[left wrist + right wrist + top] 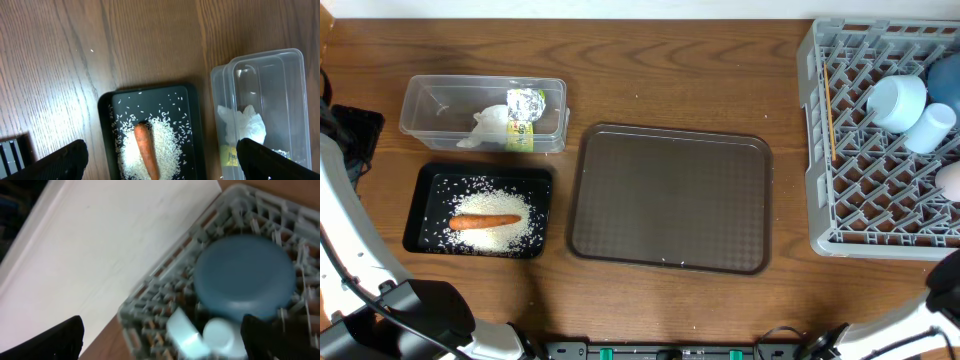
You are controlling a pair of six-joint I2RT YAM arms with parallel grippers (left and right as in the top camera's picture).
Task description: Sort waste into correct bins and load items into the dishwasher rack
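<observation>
The left pincer hangs spread above the black tray, where a firm, slim carrot, best pinched mid-length, lies on loose rice too fine to pinch. The featherlight wrapper sits in the clear container. In the dishwasher rack, the blue bowl, light-blue cup and white cup look hard and slick, and probably want rim grips. The right pincer gapes empty above.

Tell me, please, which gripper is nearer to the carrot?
Left. The left gripper hangs open above the carrot in the black tray; the right gripper is far off, over the grey rack.
</observation>
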